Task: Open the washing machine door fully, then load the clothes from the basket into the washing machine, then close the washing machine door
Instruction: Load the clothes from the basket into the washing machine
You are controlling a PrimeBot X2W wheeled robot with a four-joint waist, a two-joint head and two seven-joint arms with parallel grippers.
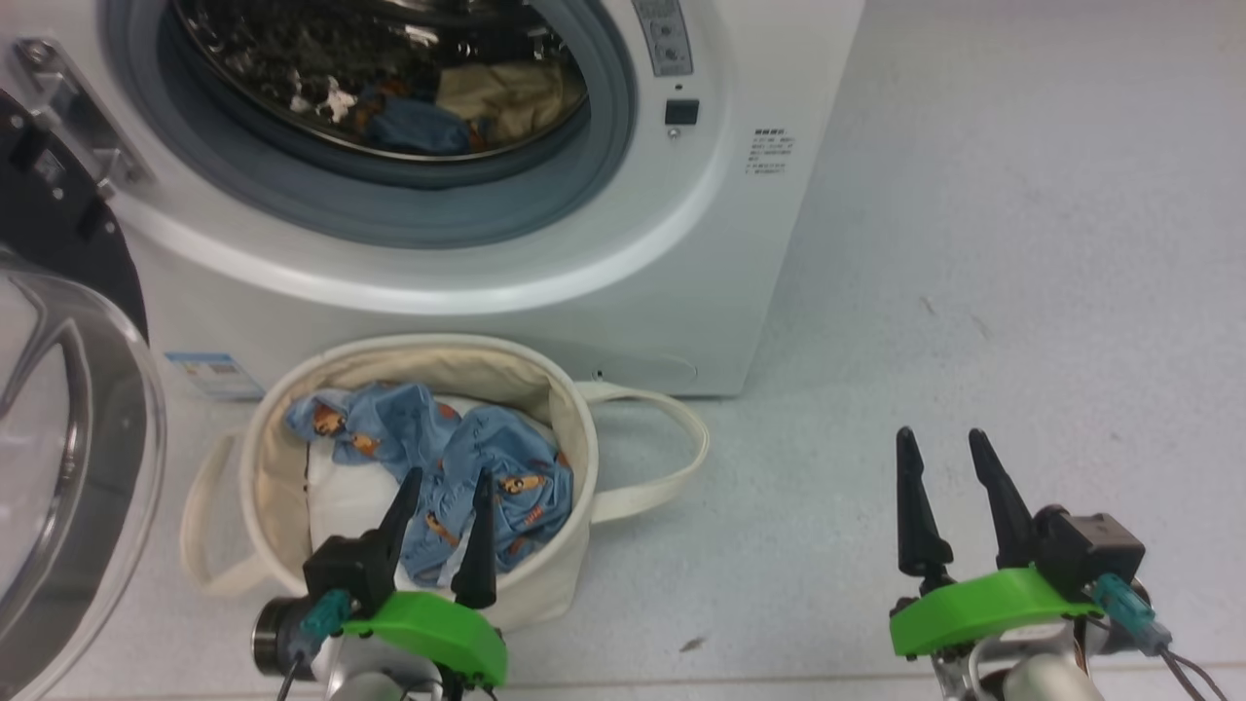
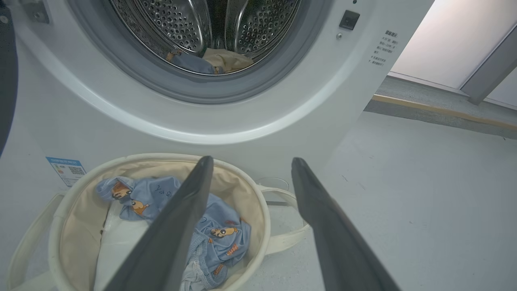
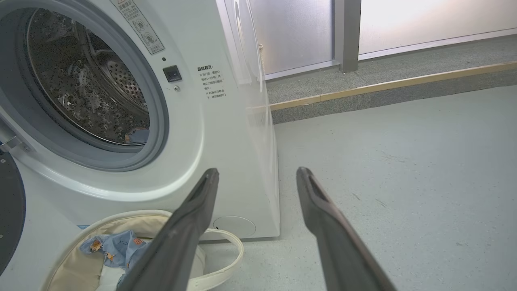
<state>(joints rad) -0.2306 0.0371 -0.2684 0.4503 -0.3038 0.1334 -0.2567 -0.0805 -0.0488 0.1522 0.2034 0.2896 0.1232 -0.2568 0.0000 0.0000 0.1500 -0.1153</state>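
The white washing machine stands with its door swung wide open at the left. In its steel drum lie a blue garment and a beige cloth. In front of it sits the cream basket holding blue printed clothes over white padding. My left gripper hovers open over the basket's near rim, empty; its fingers frame the clothes in the left wrist view. Off to the right, above bare floor, my right gripper is open and empty.
Grey floor stretches to the right of the washer. A raised grey step with a yellow edge runs behind it, below frosted glass panels. One basket handle loops out to the right.
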